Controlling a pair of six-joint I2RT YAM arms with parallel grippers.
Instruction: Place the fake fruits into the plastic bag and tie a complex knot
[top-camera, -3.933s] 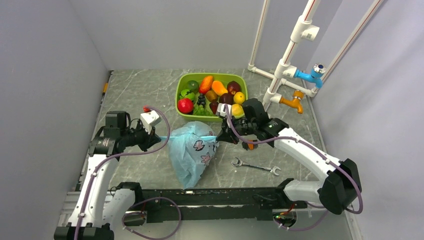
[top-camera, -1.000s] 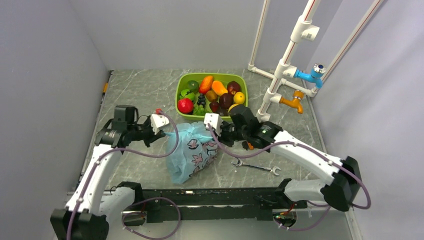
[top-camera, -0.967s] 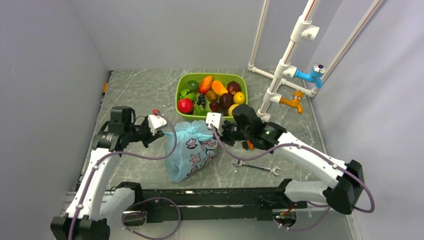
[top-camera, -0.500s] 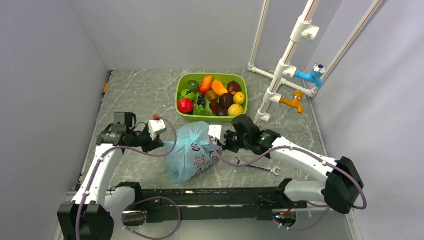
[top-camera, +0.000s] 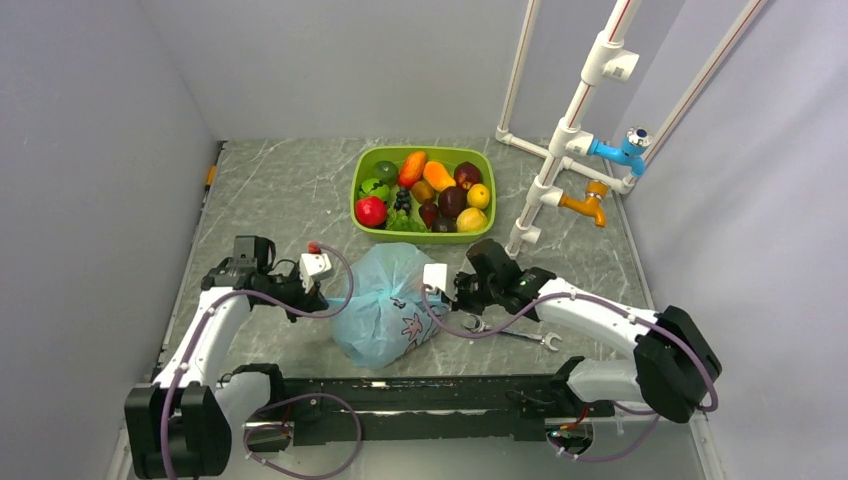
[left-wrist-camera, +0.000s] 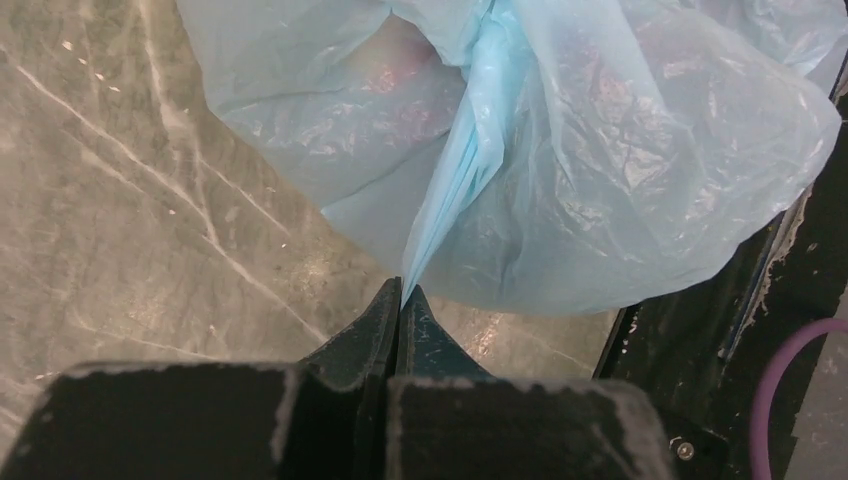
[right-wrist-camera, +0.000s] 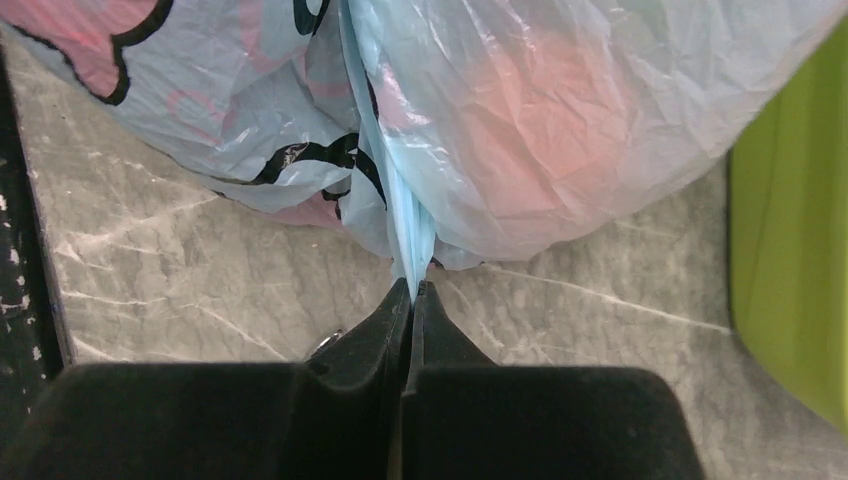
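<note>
The left gripper (left-wrist-camera: 402, 292) has its jaws pressed tight together. They pinch the tip of a thin, twisted strip of the plastic bag (top-camera: 385, 305). The strip runs straight from the jaws up to the bag.

The right gripper (right-wrist-camera: 411, 288) is the same. Its jaws are squeezed closed on another thin strip of the bag, on the other side. The two grippers sit low, one on each side of the bag, with the bag between them.

The bag rests on the grey table (top-camera: 280, 190), near the front edge. It is round and full. Pink and red patches show through the plastic in the wrist views. They may be fruit inside, but the plastic is too cloudy to be sure.

Most of the fake fruits (top-camera: 432, 190) lie in the green tray (top-camera: 470, 237), just behind the bag. The tray's side shows at the right edge of the right wrist view, so it is near that gripper.

A metal wrench (top-camera: 510, 333) lies flat on the table under the right arm, close to the bag. A white pipe frame (top-camera: 565, 130) stands at the back right, well apart from the bag.

A black rail (top-camera: 450, 388) runs along the front edge, just beside the bag's bottom. Bare table lies to the left of the tray and behind the left arm.
</note>
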